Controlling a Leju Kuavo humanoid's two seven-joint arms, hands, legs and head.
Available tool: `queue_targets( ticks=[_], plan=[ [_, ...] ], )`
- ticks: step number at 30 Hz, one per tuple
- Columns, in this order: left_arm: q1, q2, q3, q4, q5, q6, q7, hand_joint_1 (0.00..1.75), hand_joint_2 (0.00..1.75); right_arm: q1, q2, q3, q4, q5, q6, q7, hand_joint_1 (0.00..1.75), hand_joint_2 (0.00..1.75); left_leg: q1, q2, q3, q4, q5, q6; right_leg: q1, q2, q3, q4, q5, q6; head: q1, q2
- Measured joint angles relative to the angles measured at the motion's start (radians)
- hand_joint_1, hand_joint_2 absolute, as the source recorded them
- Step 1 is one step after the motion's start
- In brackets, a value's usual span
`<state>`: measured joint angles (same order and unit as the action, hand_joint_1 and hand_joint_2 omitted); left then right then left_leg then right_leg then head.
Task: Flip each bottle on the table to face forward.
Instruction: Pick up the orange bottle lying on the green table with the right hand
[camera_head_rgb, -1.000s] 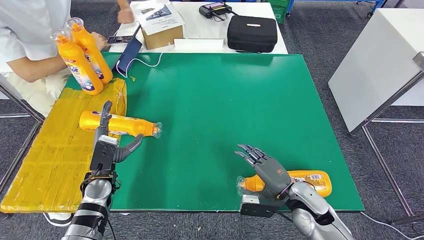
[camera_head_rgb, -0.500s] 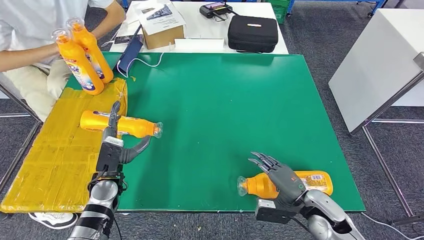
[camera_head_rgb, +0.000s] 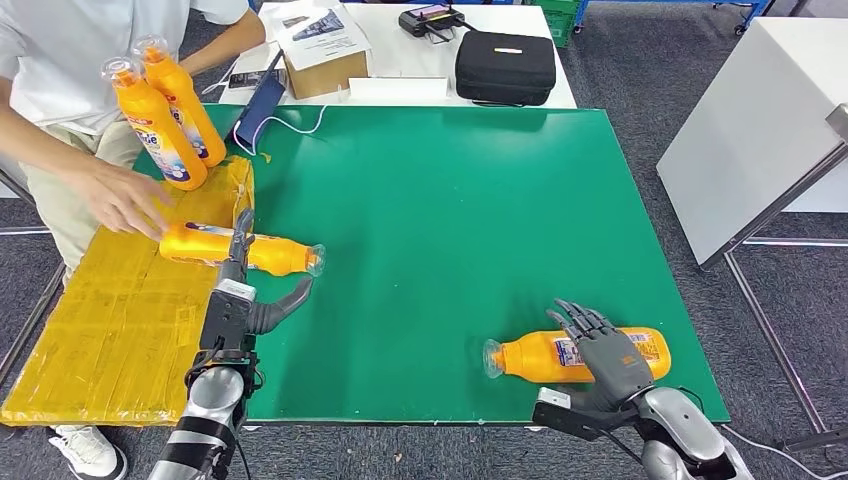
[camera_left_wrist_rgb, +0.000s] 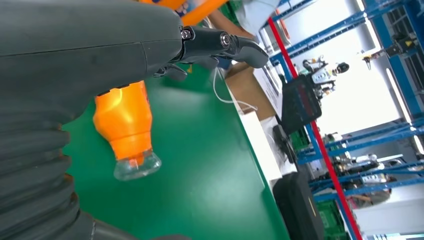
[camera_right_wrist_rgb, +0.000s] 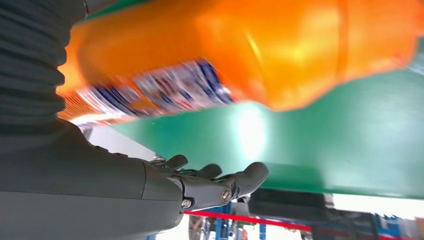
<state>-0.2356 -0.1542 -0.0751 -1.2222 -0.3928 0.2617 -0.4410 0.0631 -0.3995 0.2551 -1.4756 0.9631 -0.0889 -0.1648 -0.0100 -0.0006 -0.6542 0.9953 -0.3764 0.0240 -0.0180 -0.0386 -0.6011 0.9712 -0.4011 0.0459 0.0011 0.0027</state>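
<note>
Head view: two orange bottles are lying on their sides on the green desk (camera_head_rgb: 450, 190). The near-right bottle (camera_head_rgb: 545, 358) is lying by the front edge, its clear cap pointing toward the robot's left and its printed label facing up. The right robot hand (camera_head_rgb: 607, 352) is resting over the label end of this bottle with fingers spread; it is not gripping. The left bottle (camera_head_rgb: 235, 249) is lying half on the yellow taped sheet (camera_head_rgb: 120, 320) and half on the green surface. The left robot hand (camera_head_rgb: 245, 290) is hovering just in front of it, fingers apart and holding nothing. A person's hand (camera_head_rgb: 122, 200) is reaching down beside the base of that bottle. Two upright orange bottles (camera_head_rgb: 165, 110) are standing at the far-left corner.
</note>
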Motion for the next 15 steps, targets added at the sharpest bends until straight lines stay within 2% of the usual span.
queue_targets(
  ticks=[6,10,15],
  plan=[
    [0.002,-0.001,-0.012,-0.004,0.008,-0.016,0.012,0.00,1.75,-0.008,-0.001,-0.035,0.066,0.089,-0.001,0.061,0.00,1.75,0.000,0.000,0.000,0.000,0.000,0.000,0.000,0.000,0.000,0.000,0.000,0.000,0.000,0.000],
    [0.002,-0.004,-0.016,-0.008,0.015,-0.021,0.018,0.00,1.75,-0.048,0.004,-0.041,0.123,0.177,-0.016,0.119,0.00,1.75,0.000,0.002,0.002,0.000,0.000,0.000,0.000,0.001,0.001,0.000,0.000,0.000,0.000,0.000],
    [0.002,-0.007,-0.028,-0.011,0.015,-0.023,0.028,0.00,1.75,-0.096,-0.003,-0.038,0.186,0.262,0.014,0.155,0.00,1.75,0.000,0.002,0.006,0.000,-0.001,0.000,0.000,0.001,0.004,-0.001,0.000,0.000,0.000,0.000]
  ],
)
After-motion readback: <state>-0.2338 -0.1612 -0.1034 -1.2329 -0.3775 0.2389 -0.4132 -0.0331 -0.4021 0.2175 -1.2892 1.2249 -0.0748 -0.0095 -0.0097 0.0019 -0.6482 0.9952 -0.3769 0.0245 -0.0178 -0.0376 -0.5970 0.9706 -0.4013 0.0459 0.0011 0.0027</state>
